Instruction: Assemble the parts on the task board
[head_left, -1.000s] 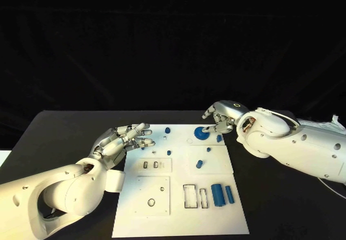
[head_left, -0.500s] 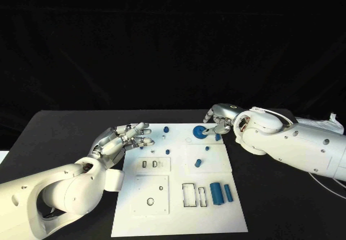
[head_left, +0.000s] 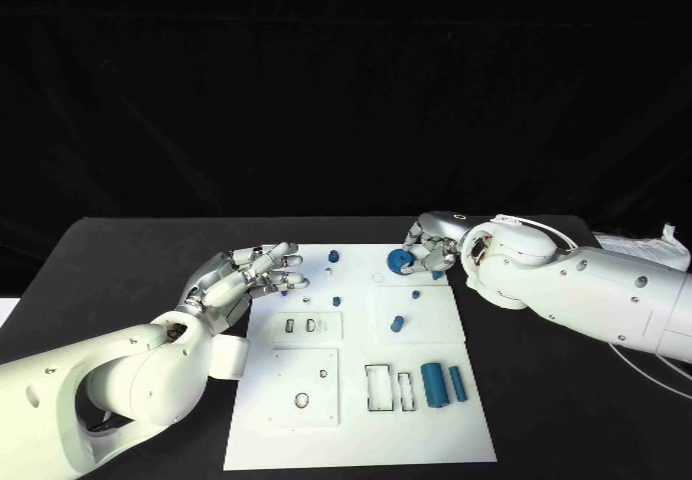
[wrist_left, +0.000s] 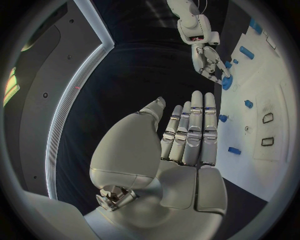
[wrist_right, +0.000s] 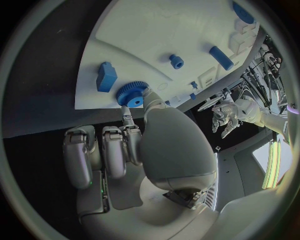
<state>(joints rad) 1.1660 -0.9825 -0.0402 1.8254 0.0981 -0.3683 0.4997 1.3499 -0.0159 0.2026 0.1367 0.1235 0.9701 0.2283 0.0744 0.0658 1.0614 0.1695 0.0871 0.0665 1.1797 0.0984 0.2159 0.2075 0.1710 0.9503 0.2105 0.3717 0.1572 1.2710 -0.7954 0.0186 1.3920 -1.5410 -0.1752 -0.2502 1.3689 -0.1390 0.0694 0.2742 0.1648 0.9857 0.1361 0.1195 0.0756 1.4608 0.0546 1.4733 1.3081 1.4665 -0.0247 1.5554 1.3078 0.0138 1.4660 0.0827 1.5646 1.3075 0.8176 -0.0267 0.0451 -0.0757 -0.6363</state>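
Observation:
The white task board (head_left: 361, 430) lies in the middle of the table. At its far edge sits a blue gear (head_left: 398, 262), and my right hand (head_left: 431, 246) pinches it between thumb and fingertips. In the right wrist view the gear (wrist_right: 131, 93) lies at the board's rim (wrist_right: 175, 30) with a fingertip (wrist_right: 127, 118) on it, next to a blue block (wrist_right: 106, 76). My left hand (head_left: 245, 278) hovers at the board's left edge, fingers spread and empty; its wrist view shows the flat palm (wrist_left: 187, 145) and the right hand (wrist_left: 209, 62) on the gear (wrist_left: 226, 82).
Two blue cylinders (head_left: 443, 383) lie side by side at the board's near right, beside rectangular slots (head_left: 378, 388). Small blue pegs (head_left: 336, 300) and a stubby part (head_left: 397, 323) dot the board's far half. Black table surrounds the board.
The whole head view has shifted a little. My right hand has closed in on the gear, which stays at the board's far edge. The left hand keeps its place.

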